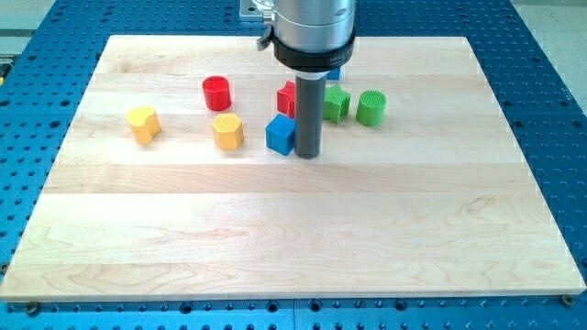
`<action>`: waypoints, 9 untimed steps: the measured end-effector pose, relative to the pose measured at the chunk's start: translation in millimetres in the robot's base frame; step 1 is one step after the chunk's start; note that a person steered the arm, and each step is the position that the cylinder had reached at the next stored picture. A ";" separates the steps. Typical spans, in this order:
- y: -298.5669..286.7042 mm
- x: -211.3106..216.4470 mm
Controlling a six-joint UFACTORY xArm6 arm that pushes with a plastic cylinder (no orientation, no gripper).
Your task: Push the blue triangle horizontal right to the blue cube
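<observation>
Nearest you, the wooden bench [293,247] lies bare across the view's lower half. Farther in, my tip [308,154] rests on the bench just to the view's right of the blue cube [281,134], touching or nearly so. Level with the cube, toward the view's left, sit a yellow block [227,131] and another yellow block [143,124]. Behind them you see a red cylinder [216,93], a red block [288,97] partly hidden by the rod, a green block [337,103] and a green cylinder [371,107]. Farthest back, a sliver of blue [335,72] shows beside the arm's housing — probably the blue triangle, shape unclear. There is no hand on this arm — only the rod.
</observation>
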State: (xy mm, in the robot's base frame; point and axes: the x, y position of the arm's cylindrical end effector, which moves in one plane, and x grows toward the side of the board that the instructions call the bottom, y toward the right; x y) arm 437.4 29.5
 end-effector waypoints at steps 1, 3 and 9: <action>93.5 21.3; 234.1 -73.9; -30.5 -164.8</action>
State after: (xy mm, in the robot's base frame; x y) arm 272.6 -1.0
